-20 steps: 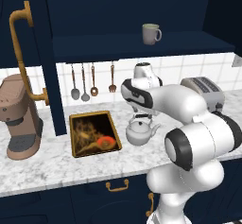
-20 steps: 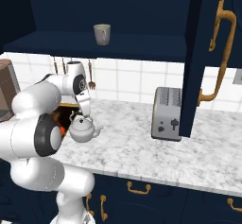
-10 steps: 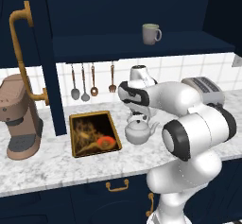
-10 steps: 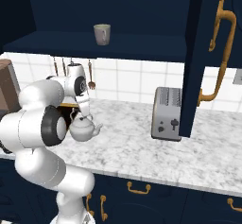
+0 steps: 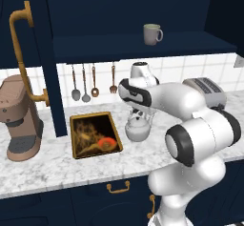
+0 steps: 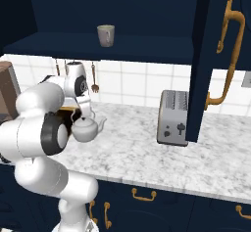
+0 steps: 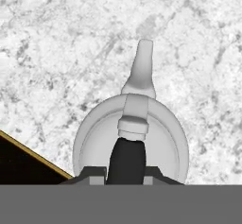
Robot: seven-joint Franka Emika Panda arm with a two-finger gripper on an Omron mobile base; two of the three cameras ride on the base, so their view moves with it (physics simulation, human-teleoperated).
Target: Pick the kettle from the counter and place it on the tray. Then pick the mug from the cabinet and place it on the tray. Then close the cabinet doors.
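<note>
Though cropped low, the end effector point(image 7: 125, 172) pinches the kettle point(image 7: 131, 138) handle.

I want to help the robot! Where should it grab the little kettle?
By the dark arched handle on top of the kettle, coming straight down from above. The handle stands over the lid with room on both sides, and the tool is already there, closing around it.

One squat silver-white kettle point(image 5: 138, 129); one small grey-beige mug point(image 5: 152, 34); one gold-rimmed rectangular tray point(image 5: 95, 135); one boxy silver toaster point(image 6: 173, 117); one brown coffee machine point(image 5: 19, 118); four hanging brass-handled utensils point(image 5: 94, 82).
</note>
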